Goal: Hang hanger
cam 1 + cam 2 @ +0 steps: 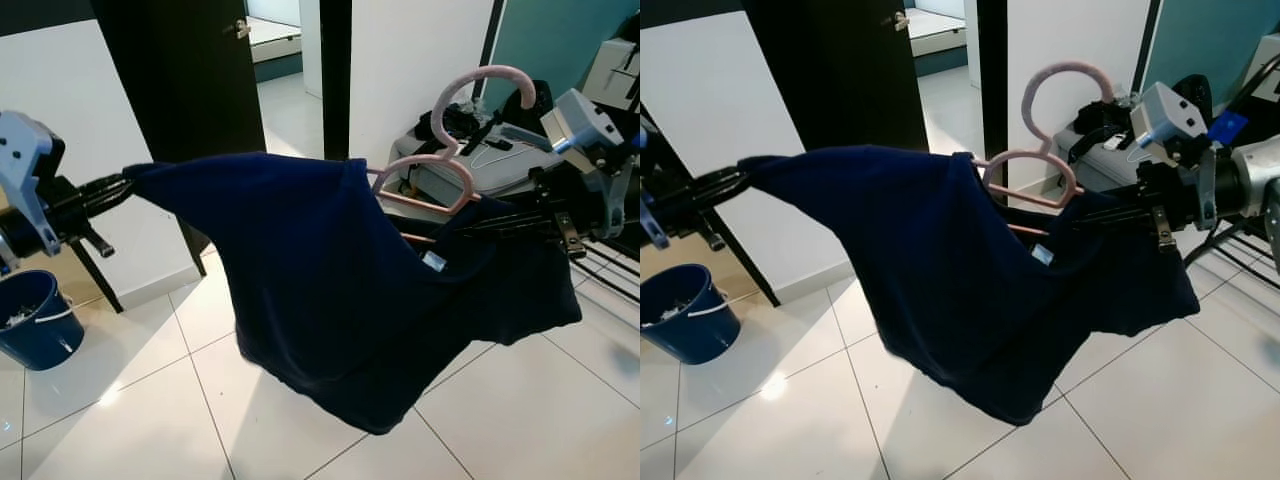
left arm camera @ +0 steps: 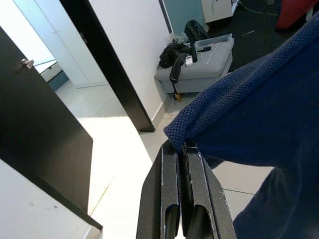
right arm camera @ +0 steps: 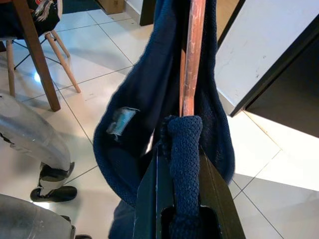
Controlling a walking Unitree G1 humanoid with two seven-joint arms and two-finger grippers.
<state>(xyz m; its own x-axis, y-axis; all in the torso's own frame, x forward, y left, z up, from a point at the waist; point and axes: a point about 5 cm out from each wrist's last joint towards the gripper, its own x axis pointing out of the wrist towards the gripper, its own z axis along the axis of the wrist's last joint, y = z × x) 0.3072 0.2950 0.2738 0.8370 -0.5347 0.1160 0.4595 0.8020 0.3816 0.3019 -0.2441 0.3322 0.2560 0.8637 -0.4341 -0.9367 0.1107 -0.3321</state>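
A blue bucket (image 1: 38, 320) stands on the tiled floor (image 1: 520, 410). The left hand (image 1: 122, 186) pinches one corner of the navy sweater (image 1: 330, 290), stretched in mid-air. The pink hanger (image 1: 455, 150) sits in its neckline, where the right hand (image 1: 470, 222) grips the sweater with the hanger.

Navy blue garment (image 1: 330, 290) with a pale label, draped on a pink hanger (image 1: 450, 150). Glossy white floor tiles (image 1: 150, 420), black door (image 1: 180, 70), blue bucket (image 1: 35, 320), grey ottoman (image 2: 199, 64), teal wall (image 1: 550, 40).
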